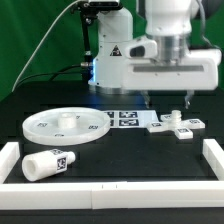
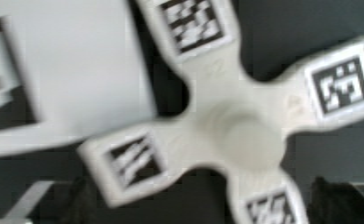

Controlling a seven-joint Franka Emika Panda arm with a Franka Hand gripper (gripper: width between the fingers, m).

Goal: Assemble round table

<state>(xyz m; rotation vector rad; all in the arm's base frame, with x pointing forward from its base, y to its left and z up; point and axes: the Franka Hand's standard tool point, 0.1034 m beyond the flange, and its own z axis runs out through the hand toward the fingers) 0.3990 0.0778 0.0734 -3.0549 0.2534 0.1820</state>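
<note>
Front rail [image 1: 120, 197] nearest; cross-shaped part [image 2: 223, 125] blurred, cropped under gripper [image 1: 168, 100].

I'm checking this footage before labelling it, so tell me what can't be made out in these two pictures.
Tags on the cross-shaped part: blurred in the wrist view, too small in the exterior view.
One arm of that part: cut off by the wrist view's edge.
Pincer fingertips: dark against the dark tabletop in the exterior view, so their height above the part is unclear.
Hub of the disc: too small for detail, exterior view.
</note>
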